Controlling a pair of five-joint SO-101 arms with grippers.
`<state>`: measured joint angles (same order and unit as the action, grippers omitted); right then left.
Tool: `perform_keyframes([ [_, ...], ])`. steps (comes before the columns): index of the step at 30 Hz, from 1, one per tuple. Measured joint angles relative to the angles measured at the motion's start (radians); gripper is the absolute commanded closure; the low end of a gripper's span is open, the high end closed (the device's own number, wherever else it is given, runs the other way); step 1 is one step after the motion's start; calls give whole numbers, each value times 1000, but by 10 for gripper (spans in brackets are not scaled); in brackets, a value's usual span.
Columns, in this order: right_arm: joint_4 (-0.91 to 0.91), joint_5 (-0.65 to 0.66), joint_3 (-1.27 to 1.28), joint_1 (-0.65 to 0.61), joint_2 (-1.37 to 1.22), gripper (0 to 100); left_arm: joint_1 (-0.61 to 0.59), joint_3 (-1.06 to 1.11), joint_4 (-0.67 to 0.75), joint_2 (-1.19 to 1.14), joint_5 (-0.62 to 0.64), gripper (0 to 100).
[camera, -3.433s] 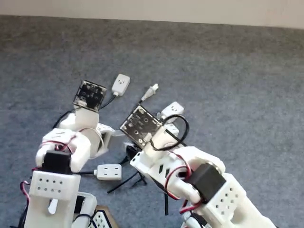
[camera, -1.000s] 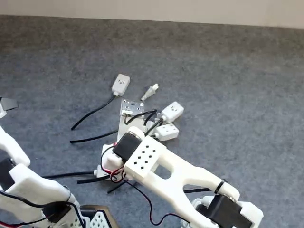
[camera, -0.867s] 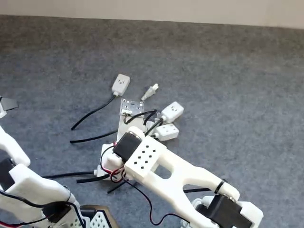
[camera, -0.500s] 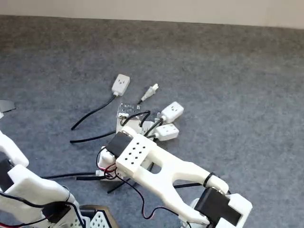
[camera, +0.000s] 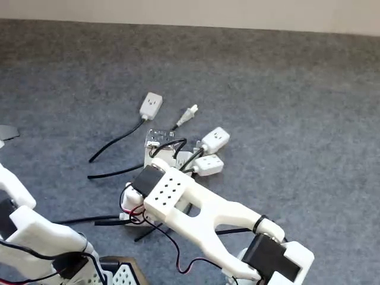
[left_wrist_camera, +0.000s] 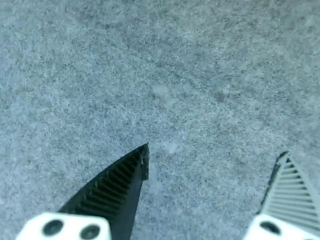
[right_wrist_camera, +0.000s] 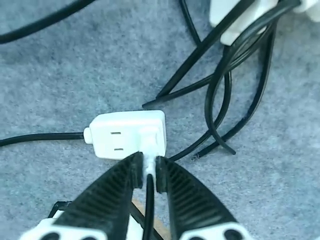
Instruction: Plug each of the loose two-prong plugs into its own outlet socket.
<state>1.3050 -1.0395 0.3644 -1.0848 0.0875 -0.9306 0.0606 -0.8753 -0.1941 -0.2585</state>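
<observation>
Though gripped, plug (right_wrist_camera: 148,161) (white) touches socket (right_wrist_camera: 122,135).

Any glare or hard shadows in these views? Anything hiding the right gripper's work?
Right wrist view: white socket block bright, slots readable, no hard shadows; right gripper pinches the plug. High view: even light, no glare on the carpet; the right arm hangs over the socket block it works at. Left wrist view: flat light, left gripper open over bare carpet.

Indoor robotics test space, lab or office kind. Grey low-pile carpet (left_wrist_camera: 175,60) beneath left gripper (left_wrist_camera: 215,150); pale wall strip (camera: 237,12) far beyond it.
</observation>
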Motion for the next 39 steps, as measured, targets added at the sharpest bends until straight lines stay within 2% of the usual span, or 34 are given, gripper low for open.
perform_keyframes([
  [10,-5,31,-20,2,-121,978,0,-71,-89,0,0,624],
  [13,-8,55,-20,2,-126,891,0,-87,-117,0,0,624],
  [21,-8,72,0,-2,-38,526,0,-89,-132,0,-41,624],
  [28,-2,273,0,9,161,505,18,-89,-201,0,-61,624],
  [32,-2,443,0,114,338,505,94,-114,-322,-2,-158,624],
  [39,18,747,0,465,531,505,344,-245,-637,-2,-377,625],
])
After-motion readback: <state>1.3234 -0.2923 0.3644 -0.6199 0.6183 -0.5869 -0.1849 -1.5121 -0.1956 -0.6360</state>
